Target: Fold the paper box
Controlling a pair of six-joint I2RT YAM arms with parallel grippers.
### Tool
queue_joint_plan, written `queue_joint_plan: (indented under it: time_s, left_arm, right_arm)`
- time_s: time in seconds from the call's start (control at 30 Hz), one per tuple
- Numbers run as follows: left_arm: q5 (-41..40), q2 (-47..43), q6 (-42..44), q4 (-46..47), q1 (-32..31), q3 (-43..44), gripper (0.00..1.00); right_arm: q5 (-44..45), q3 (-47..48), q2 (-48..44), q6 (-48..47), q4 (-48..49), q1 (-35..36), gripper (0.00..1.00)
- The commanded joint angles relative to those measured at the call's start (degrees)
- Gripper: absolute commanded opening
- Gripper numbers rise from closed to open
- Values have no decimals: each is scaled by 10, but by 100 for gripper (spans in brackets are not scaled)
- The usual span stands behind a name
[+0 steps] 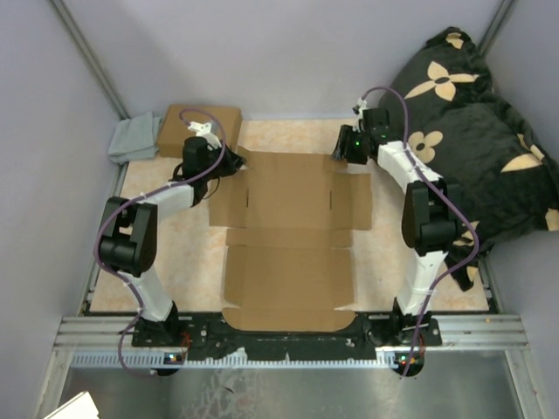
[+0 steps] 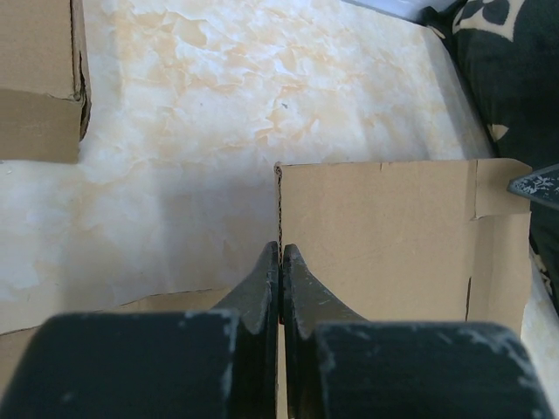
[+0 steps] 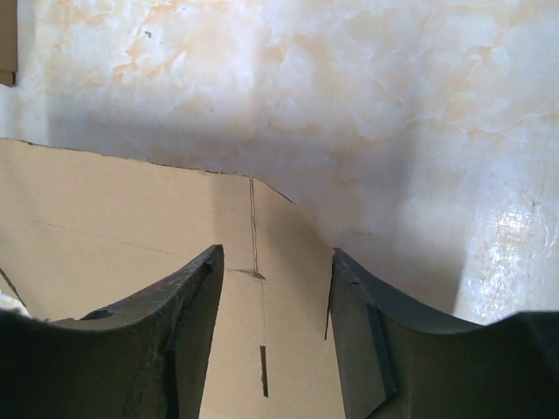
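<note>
Left end effector (image 2: 279,262), fingers pressed together, meets the far-left edge of the paper box (image 1: 288,236), which lies unfolded mid-desk (image 1: 183,253). Right end effector (image 3: 275,266), fingers apart, straddles its far-right flap. The cardboard looks light and stiff, likely best pinched at flap edges.

Left gripper (image 2: 280,251): black fingers pressed together, tips meeting the left edge of the flat brown cardboard paper box (image 2: 376,236); whether cardboard is pinched cannot be told. The box lies on a cream marbled tabletop (image 2: 175,131). Closed brown carton (image 2: 35,87) upper left, apart. Dark flower-patterned cushion (image 2: 515,61) upper right.
</note>
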Motion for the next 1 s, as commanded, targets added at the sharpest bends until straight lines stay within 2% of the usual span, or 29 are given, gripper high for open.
queue_joint_plan:
  time_s: [0.0,0.23,0.5,0.6,0.8,0.97]
  left_arm:
    - [0,-11,4,-5,-1,10,0]
    - [-6,18,9,-62,-2,52,0]
    - [-45,59,19,-144,-7,121,0]
    - [-60,80,32,-181,-18,157,0]
    - [-79,123,45,-235,-35,216,1]
    - [-87,138,44,-244,-38,231,16]
  right_arm:
    - [-13,1,-27,7,23,-3,50]
    - [-1,31,15,6,7,12,46]
    - [105,102,79,-14,-59,58,29]
    - [136,129,101,-16,-78,70,26]
    - [175,157,123,-20,-94,87,26]
    - [200,169,133,-25,-102,92,34]
